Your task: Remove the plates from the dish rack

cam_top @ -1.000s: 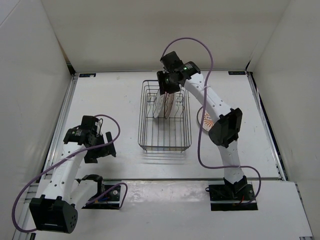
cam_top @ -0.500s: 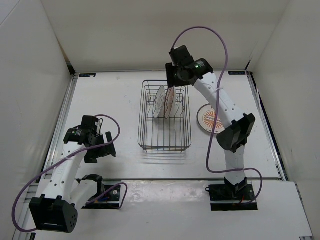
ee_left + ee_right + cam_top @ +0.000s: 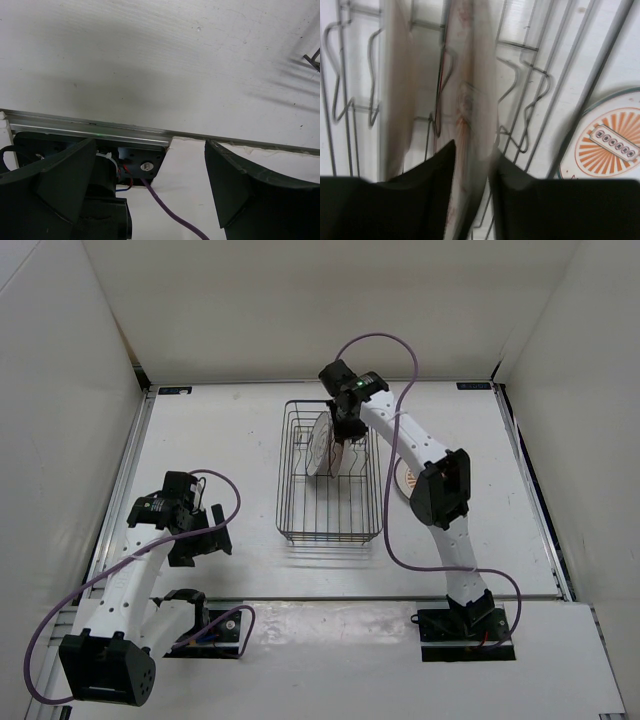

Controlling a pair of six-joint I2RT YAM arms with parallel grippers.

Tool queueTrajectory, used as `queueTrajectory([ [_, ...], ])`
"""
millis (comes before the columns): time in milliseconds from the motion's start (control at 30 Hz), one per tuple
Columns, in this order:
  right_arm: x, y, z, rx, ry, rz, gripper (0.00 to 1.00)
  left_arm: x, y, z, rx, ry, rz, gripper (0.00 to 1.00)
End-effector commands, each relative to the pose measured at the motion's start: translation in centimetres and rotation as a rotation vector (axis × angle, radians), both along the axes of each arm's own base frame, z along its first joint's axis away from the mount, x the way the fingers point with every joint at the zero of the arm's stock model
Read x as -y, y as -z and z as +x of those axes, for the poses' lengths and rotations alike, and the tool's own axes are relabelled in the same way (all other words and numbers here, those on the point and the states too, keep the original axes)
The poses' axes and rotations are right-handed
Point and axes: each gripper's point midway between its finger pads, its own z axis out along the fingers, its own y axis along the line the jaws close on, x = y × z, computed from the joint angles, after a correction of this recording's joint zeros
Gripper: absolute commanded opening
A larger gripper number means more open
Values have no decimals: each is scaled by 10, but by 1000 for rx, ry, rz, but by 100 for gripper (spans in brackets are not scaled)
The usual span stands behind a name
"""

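right gripper (image 3: 472, 154) sits over an upright plate (image 3: 470, 95) in the dish rack (image 3: 330, 536), fingers straddling its rim, likely to lift it edge-on. blurred, cannot tell if pinching. second plate (image 3: 395, 75) stands to its left. sunburst plate (image 3: 605, 142) lies on counter (image 3: 220, 440), lower right. left gripper (image 3: 150, 145) spread, empty.

The dish rack (image 3: 328, 502) is thin dark metal wire, and the plates (image 3: 320, 443) in it look like glossy white glazed ceramic, as does the orange-patterned plate (image 3: 602, 140). The table (image 3: 220, 460) is matt white and faintly scuffed, edged by a dull silvery metal rail (image 3: 75, 127); the left gripper (image 3: 150, 175) and right gripper (image 3: 472, 200) are matt black plastic
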Motion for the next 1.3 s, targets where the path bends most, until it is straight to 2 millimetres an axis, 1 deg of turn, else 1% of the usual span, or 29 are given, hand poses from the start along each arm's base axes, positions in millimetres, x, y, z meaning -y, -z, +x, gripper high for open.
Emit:
queueTrajectory([
  [0, -5, -26, 17, 80, 27, 58, 31, -2, -2, -3, 4, 9, 14, 100],
  [100, 2, -40, 22, 123, 49, 54, 14, -4, -1, -4, -1, 8, 19, 100],
  [133, 4, -53, 22, 147, 47, 66, 12, -4, -1, -5, -2, 10, 22, 100],
  [200, 7, -62, 23, 175, 46, 56, 5, -4, 0, -5, -4, 5, 20, 100],
  [267, 8, -84, 26, 232, 53, 80, 1, -2, 1, -5, -7, 7, 13, 100],
  [300, 8, -90, 26, 249, 54, 82, 0, -2, 1, -4, -4, 5, 13, 100],
  [433, 20, -134, 28, 361, 100, 99, 0, 1, 2, -4, -14, 6, -4, 100],
  [467, 21, -140, 29, 385, 104, 104, 0, 1, 3, -4, -17, 7, -5, 100],
  [533, 32, -166, 28, 453, 133, 105, 0, 1, 3, -4, -17, 8, -8, 100],
  [567, 41, -184, 29, 509, 161, 104, 0, 1, 3, -5, -20, 10, -6, 100],
  [600, 46, -192, 29, 533, 179, 98, 0, 1, 3, -4, -17, 8, -3, 100],
  [633, 55, -207, 24, 565, 198, 107, 0, 1, 3, -5, -20, 7, -8, 100],
  [667, 66, -216, 24, 598, 237, 91, 0, 2, 2, -4, -16, 11, -8, 100],
  [733, 103, -246, 19, 663, 354, 133, 0, 1, 2, -4, -17, 8, -3, 100],
  [767, 116, -249, 18, 667, 398, 147, 0, 1, 2, -4, -15, 9, -3, 100],
  [800, 158, -255, 14, 655, 535, 213, 0, 1, 1, -5, -18, 11, -4, 100],
  [833, 164, -254, 13, 626, 548, 271, 0, 0, 1, -5, -17, 8, -2, 100],
  [867, 177, -250, 11, 601, 581, 303, 0, 0, 2, -5, -23, 9, -2, 100],
  [900, 221, -248, 8, 587, 671, 357, 0, 1, 2, -5, -19, 8, -5, 100],
  [967, 228, -189, 1, 418, 688, 371, 0, 1, 3, -6, -17, 11, -3, 100],
  [1000, 241, -195, 3, 441, 682, 443, 0, 1, 2, -5, -15, 13, -4, 100],
  [1033, 250, -153, -7, 326, 686, 473, 0, 1, 2, -5, -12, 10, -1, 100],
  [1067, 257, -149, -12, 311, 685, 502, 0, 1, 3, -6, -13, 12, -1, 100],
  [1100, 256, -141, -15, 278, 680, 528, 0, 1, 3, -6, -13, 13, 0, 100],
  [1133, 264, -136, -19, 257, 700, 563, 0, 0, 3, -7, -13, 13, 2, 100],
  [1167, 262, -109, -26, 198, 709, 574, 0, 0, 4, -6, -12, 10, 2, 100],
  [1200, 255, -107, -27, 188, 674, 618, 0, 0, 4, -6, -10, 11, 2, 100],
  [1233, 245, -87, -34, 135, 640, 670, 0, 0, 4, -6, -9, 11, 3, 100],
  [1267, 243, -83, -31, 136, 624, 690, 0, 1, 4, -6, -7, 13, 1, 100],
])
